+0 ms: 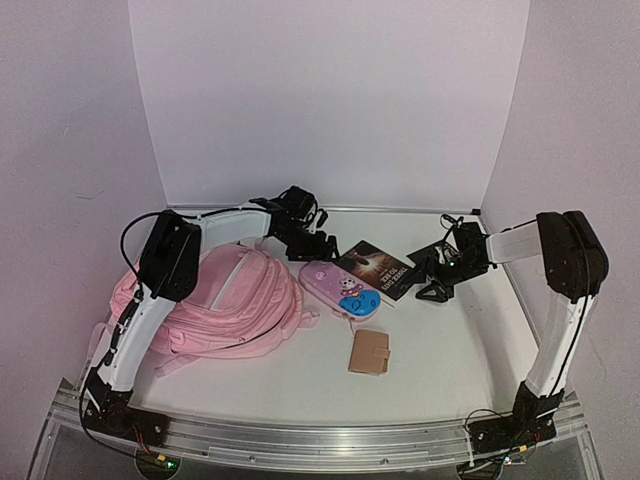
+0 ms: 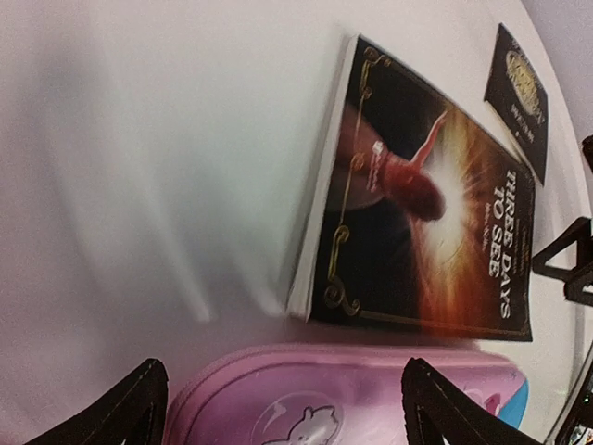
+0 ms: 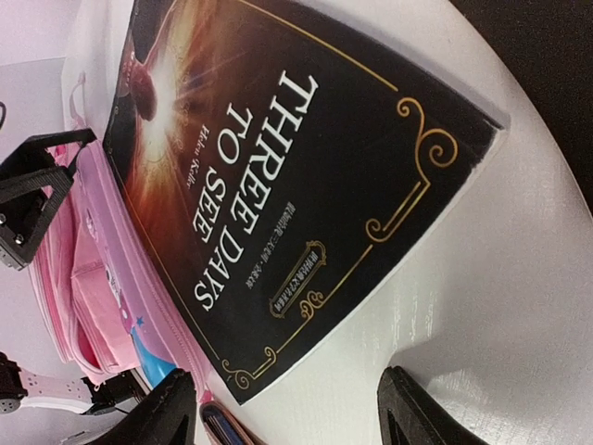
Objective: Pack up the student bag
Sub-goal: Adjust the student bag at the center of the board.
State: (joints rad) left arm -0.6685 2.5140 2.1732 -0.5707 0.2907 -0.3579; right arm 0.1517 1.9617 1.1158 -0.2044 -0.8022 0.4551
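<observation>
The student bag (image 1: 235,305), a large pink backpack, lies on the left of the table under the left arm. My left gripper (image 1: 318,245) is open just past the bag, hovering over the near end of a small pink oval case (image 2: 324,399) that shows between its fingertips (image 2: 139,399). Beyond that case lies a dark book (image 2: 426,213) titled "Three Days to See". My right gripper (image 1: 435,280) is open and empty over bare table beside the book's (image 3: 296,176) corner.
The pink oval case (image 1: 340,288) with a blue patch lies between the bag and the book (image 1: 378,268). A brown wallet (image 1: 369,352) sits nearer the front. A small dark booklet (image 2: 521,93) lies past the book. White walls enclose the table.
</observation>
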